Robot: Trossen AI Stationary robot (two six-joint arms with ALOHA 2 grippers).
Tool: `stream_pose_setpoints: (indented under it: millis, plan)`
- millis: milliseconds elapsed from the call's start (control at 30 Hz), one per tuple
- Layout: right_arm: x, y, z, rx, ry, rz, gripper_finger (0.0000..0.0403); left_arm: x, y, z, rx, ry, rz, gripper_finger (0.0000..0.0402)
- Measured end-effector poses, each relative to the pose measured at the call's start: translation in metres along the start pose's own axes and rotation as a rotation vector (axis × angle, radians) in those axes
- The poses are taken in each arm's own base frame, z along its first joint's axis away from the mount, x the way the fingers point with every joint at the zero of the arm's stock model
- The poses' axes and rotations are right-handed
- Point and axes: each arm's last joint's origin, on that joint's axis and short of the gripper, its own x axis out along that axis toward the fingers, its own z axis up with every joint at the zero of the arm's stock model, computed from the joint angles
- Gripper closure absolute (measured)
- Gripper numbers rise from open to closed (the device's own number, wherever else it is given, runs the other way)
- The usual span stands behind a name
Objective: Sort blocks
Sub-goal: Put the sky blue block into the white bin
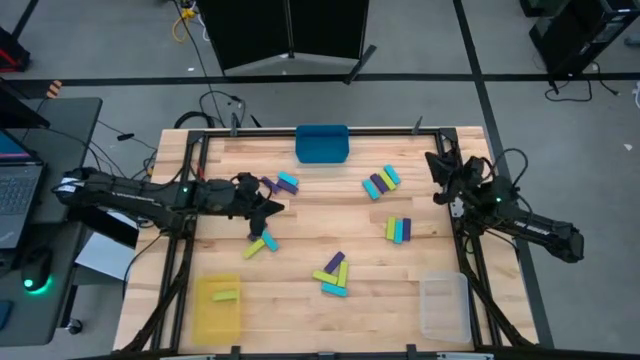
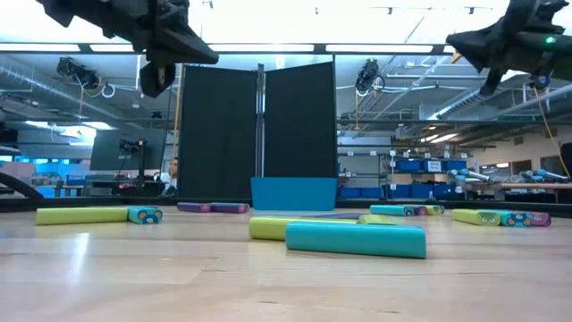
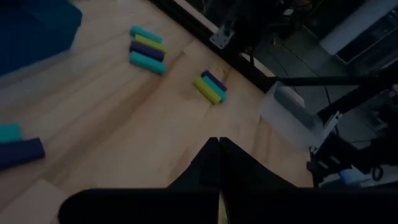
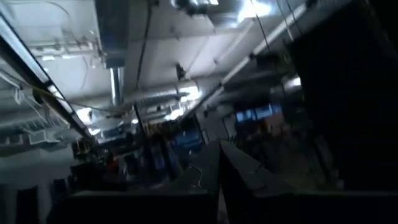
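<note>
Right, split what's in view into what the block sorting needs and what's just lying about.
Job: loose blocks on the table; lime block in the yellow bin; blue bin; clear bin; left gripper, shut, over the table's left half; right gripper, shut, at the right edge.
Lying about: laptop; floor cables; black panel beyond the table.

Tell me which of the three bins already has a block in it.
The yellow bin at the table's near left corner: one lime block lies inside. The blue bin and clear bin look empty.
</note>
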Motion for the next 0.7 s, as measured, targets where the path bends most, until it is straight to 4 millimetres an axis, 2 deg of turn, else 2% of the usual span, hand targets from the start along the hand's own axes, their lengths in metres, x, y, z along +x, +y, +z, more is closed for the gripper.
stream_pose_setpoints:
  millis: [100,233,533,700]
  plan:
    - [0.007,0.0,-0.001,0.041,0.127,-0.063,0.0382,0.001,0.005,0.005,0.017,-0.021,0.02,0.0397]
    - [0.023,0.004,0.007,0.015,0.292,-0.134,0.0382,0.002,0.014,0.011,0.041,-0.031,0.04,0.0398]
    - [0.076,0.015,0.024,-0.051,0.769,-0.331,0.0382,0.002,0.025,0.024,0.136,-0.088,0.06,0.0399]
    - [0.104,0.005,0.019,-0.075,1.025,-0.495,0.0382,0.005,0.034,0.023,0.144,-0.15,0.018,0.04]
